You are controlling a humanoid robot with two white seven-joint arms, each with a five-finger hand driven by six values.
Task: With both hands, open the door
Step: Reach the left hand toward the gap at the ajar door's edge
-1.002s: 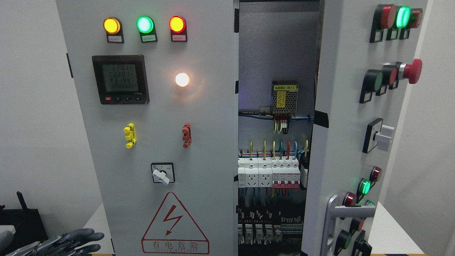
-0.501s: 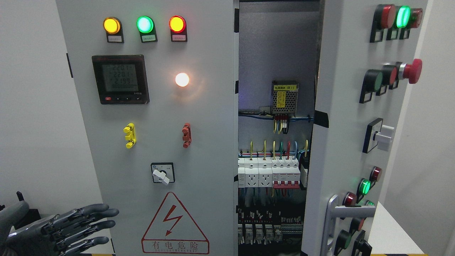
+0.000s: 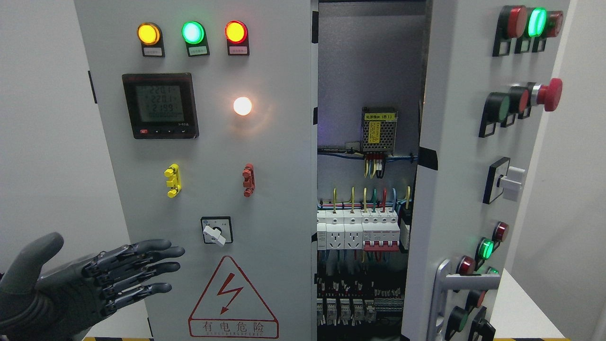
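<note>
Doors: you have two flat grey metal ones, left door (image 3: 265, 189) shut, right door (image 3: 454, 156) swung open at picture right.
Handle: smooth silver bar (image 3: 466, 282) low on right door.
Left hand (image 3: 80, 284): dark, jointed; fingers (image 3: 156, 258) spread flat, holding nothing, tips over left door's lower edge.
Lamps: three round (image 3: 192, 32) atop left door.

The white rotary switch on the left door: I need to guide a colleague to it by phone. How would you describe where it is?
On the grey left door, look below the yellow and red clips, just above the warning triangle. The rotary switch is a white knob on a black square plate.
</note>
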